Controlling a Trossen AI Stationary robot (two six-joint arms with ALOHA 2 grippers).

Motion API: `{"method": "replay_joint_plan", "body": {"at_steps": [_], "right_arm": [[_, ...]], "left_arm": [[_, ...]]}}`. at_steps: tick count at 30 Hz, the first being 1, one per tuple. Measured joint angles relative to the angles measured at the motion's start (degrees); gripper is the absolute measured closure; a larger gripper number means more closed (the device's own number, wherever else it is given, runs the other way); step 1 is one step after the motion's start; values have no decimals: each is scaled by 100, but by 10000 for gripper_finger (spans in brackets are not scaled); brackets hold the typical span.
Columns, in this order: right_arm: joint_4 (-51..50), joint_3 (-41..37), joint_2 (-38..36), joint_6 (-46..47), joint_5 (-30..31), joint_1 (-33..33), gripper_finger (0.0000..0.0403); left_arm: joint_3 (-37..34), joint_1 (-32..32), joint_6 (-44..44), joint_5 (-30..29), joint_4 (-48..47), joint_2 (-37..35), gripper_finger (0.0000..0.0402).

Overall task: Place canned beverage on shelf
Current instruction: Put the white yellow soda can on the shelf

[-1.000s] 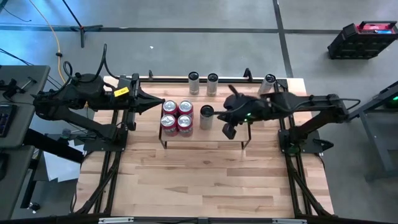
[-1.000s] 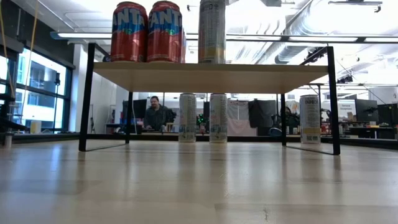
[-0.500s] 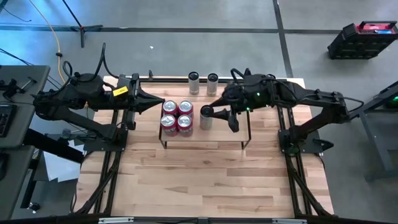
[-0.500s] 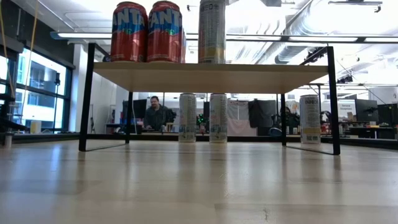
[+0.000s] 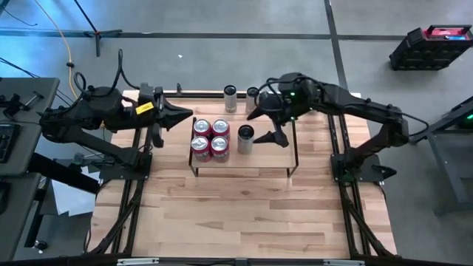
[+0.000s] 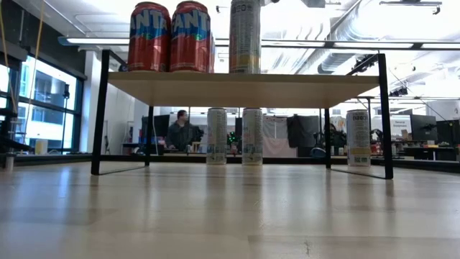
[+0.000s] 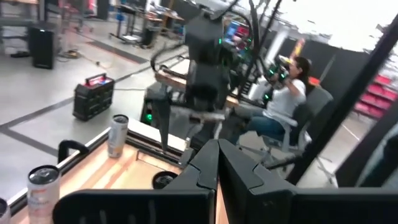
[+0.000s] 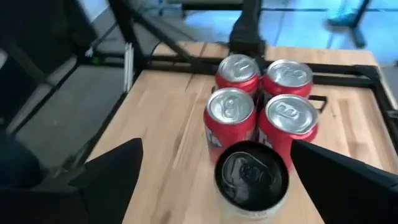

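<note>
Bare tabletop (image 5: pixel 244 214) lies in front of the shelf (image 5: pixel 267 159). Right gripper (image 5: pixel 264 124), fingers spread and released, flanks the slim can (image 5: pixel 245 138) standing on the shelf beside four red cans (image 5: pixel 210 138); left gripper (image 5: pixel 185 117) clenched.

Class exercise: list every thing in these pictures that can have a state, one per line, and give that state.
Shelf: standing on the table, carrying five cans.
Four red cans: upright, packed in a square on the shelf.
Tall slim can: upright on the shelf, released.
Right gripper: fingers open, above the slim can.
Left gripper: fingers shut, beside the shelf's end.
Cans behind the shelf: upright on the table.
</note>
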Motion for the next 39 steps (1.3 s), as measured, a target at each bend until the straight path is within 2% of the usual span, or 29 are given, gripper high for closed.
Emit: {"method": "replay_joint_plan", "body": {"at_steps": [10,17,27,34,39], "right_arm": [[95,-2,263,-1463,-947,-458,8],[304,-2,637,-1936,-2068,-734,8],[282,-2,1027,-2226,-2473,-853,8],[566,-309,1036,-2315,-2384,-846,8],[1238,-774,1034,-2171,-2008,-766,8]], "left_arm": [[-3,0,-558,-603,140,63,401],[-3,0,-718,-818,138,88,401],[-3,0,-848,-984,102,87,401],[-3,0,-848,-987,55,90,401],[-1,0,-899,-982,56,129,401]]}}
